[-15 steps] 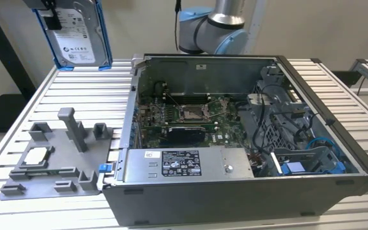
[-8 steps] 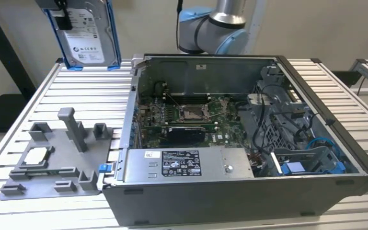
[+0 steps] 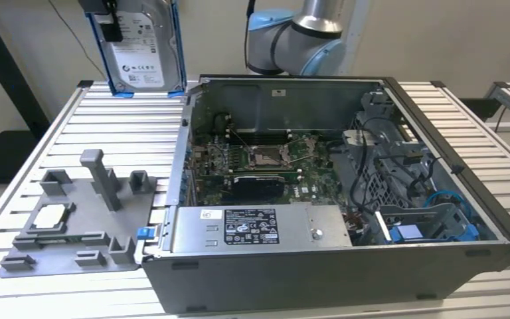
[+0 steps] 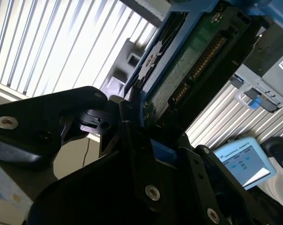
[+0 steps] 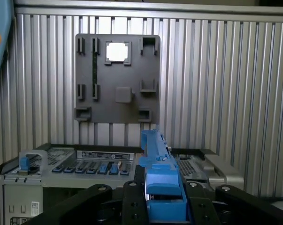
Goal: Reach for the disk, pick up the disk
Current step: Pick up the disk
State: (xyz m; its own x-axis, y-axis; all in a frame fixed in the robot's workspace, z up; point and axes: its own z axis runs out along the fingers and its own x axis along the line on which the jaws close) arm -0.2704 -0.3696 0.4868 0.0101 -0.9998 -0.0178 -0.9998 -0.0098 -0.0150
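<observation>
Table (image 3: 69, 133) is topped by the open case (image 3: 344, 199) and, toward the exterior view's left, a grey tray (image 3: 78, 219). The disk (image 3: 141, 46) is held up near the table's far edge, behind the case's corner. A sound lift is judged to call for a grip centred squarely on the blue frame, so that swinging is avoided. The disk's long axis is stood upright, the label turned to the exterior camera. The gripper (image 5: 162, 199) is clamped on the disk's frame.
</observation>
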